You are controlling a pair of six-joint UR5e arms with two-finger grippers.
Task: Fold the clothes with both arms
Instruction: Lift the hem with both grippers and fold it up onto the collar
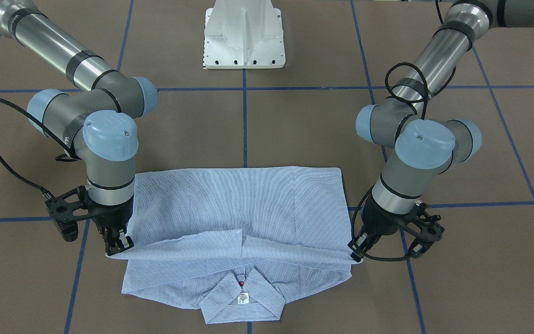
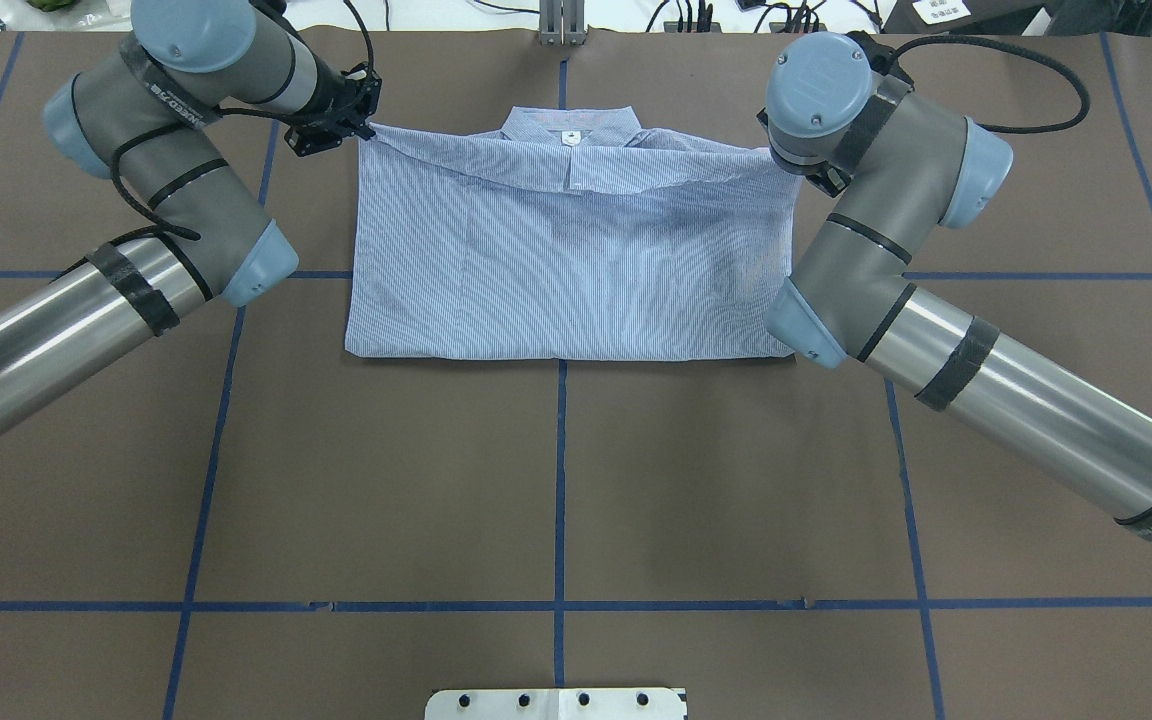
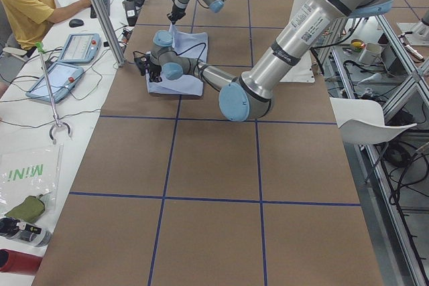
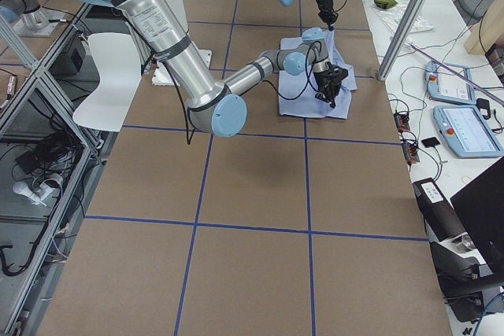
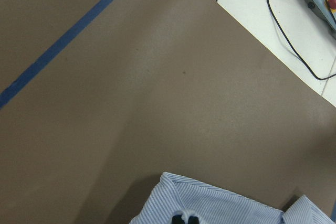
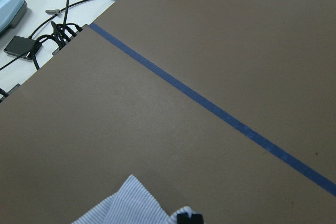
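Soft, light cloth, that shirt (image 1: 239,199); it would sag and slip, so the corners looked the right hold. Left gripper (image 1: 358,246) and right gripper (image 1: 117,241) were each clenched on a corner of the folded-over edge. It lay on the table (image 1: 295,130), collar (image 1: 241,297) pointing away from the white base (image 1: 244,37), long axis running gripper to gripper.

The shirt (image 1: 239,204), pinched in the fingers of the left gripper (image 1: 356,250) and right gripper (image 1: 117,246), is thin woven cloth, matt and softly creased. Both grippers look matt black. Above the fingers, the left arm (image 1: 438,55) and right arm (image 1: 49,41) show shiny brushed metal tubes, dull grey joints and smooth light blue caps. Beneath the fingers, the table (image 1: 304,134) is matt brown, crossed by blue tape (image 1: 244,125).
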